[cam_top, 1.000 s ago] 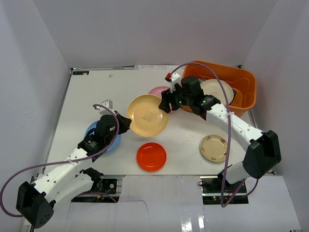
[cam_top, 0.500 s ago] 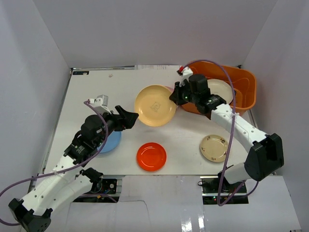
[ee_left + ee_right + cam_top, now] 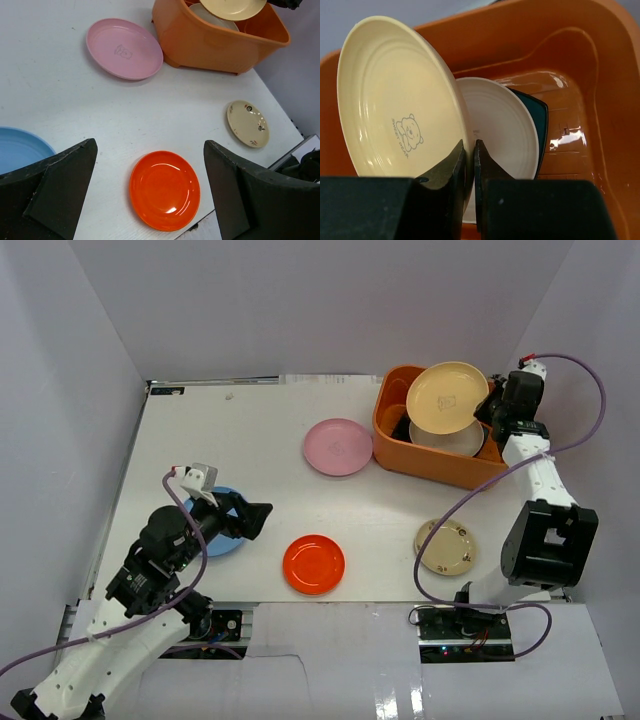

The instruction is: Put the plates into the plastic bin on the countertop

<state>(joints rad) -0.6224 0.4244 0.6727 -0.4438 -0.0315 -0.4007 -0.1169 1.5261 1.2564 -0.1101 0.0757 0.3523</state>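
Note:
My right gripper (image 3: 493,403) (image 3: 469,150) is shut on the rim of the yellow plate (image 3: 447,397) (image 3: 395,100), holding it tilted over the orange plastic bin (image 3: 400,445) (image 3: 590,75). Inside the bin lie a cream plate (image 3: 452,439) (image 3: 505,125) and a dark teal square plate (image 3: 543,131). My left gripper (image 3: 252,519) (image 3: 150,160) stands open and empty above the countertop (image 3: 230,430), beside the light blue plate (image 3: 222,540) (image 3: 20,150). Pink (image 3: 338,446) (image 3: 124,47), red-orange (image 3: 313,563) (image 3: 165,190) and small beige (image 3: 444,546) (image 3: 248,123) plates lie on the countertop.
White walls (image 3: 80,390) enclose the countertop on three sides. The bin sits at the far right corner, close to the right wall. The near table edge runs just below the red-orange plate.
The left gripper let go of the yellow plate, opened and drew back to the near left. The right arm carried the plate from mid-table to over the bin.

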